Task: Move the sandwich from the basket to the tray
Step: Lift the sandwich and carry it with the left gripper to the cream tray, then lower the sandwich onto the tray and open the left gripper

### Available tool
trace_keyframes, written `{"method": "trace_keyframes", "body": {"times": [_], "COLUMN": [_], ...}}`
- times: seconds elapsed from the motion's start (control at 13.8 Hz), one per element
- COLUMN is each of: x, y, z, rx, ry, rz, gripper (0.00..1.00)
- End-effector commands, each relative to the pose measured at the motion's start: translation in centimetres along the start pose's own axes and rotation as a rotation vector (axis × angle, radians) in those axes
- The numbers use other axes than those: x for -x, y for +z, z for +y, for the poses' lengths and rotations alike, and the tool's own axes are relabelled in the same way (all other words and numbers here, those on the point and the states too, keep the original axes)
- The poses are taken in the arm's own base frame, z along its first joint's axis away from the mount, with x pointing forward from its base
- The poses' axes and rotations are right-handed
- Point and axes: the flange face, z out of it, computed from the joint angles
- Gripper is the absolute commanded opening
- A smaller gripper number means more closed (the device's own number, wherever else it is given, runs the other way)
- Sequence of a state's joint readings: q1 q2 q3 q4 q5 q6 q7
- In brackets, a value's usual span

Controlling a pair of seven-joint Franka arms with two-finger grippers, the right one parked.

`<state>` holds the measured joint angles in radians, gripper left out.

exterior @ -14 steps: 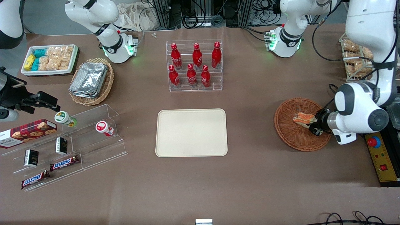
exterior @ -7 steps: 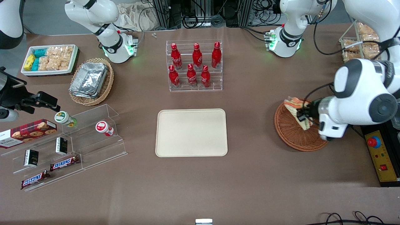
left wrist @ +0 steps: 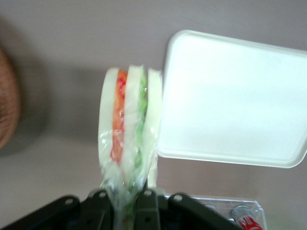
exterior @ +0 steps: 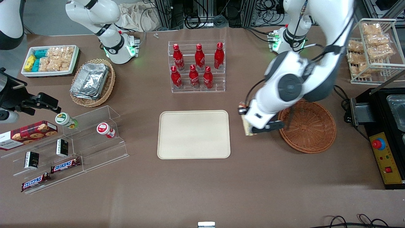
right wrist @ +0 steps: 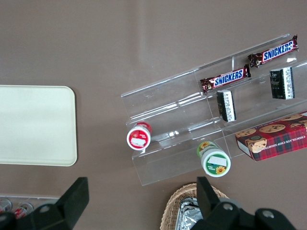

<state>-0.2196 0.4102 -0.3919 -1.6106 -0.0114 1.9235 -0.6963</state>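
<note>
From the front, the gripper (exterior: 246, 122) is clamped on the sandwich (exterior: 245, 126), up in the air between the basket (exterior: 308, 126), which has nothing in it, and the bare tray (exterior: 193, 134). Wrist cam: the sandwich (left wrist: 129, 132) hangs edge-on, pinched between the fingers (left wrist: 144, 208), just beside the tray (left wrist: 235, 98). Parked-arm cam shows a tray (right wrist: 36, 125) corner plus a clear rack (right wrist: 211, 115) holding candy bars (right wrist: 225, 79).

Front view high, looking down whole table; wrist views close, downward (all share tray (exterior: 193, 134)).
</note>
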Motion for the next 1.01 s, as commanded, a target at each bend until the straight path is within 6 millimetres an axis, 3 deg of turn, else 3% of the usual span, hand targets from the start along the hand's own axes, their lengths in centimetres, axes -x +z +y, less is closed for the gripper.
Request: {"method": "trace_keyframes", "body": {"times": [0.0, 0.22, 0.36, 0.43, 0.51, 0.58, 0.8, 0.94], "x": [0.3, -0.5, -0.4, -0.3, -0.1, 0.0, 0.0, 0.0], "y": [7.2, 12.5, 14.5, 15.5, 15.8, 15.9, 15.9, 14.9], "z": [5.6, 6.7, 7.1, 7.2, 7.4, 7.4, 7.4, 7.5], "rx": [-0.029, -0.021, -0.006, -0.007, -0.010, -0.011, -0.014, -0.011], "ry": [0.096, 0.063, 0.066, 0.073, 0.076, 0.078, 0.094, 0.071], "rz": [0.084, 0.117, 0.117, 0.109, 0.106, 0.105, 0.104, 0.112], "gripper": [0.00, 0.00, 0.00, 0.08, 0.40, 0.99, 1.00, 1.00]}}
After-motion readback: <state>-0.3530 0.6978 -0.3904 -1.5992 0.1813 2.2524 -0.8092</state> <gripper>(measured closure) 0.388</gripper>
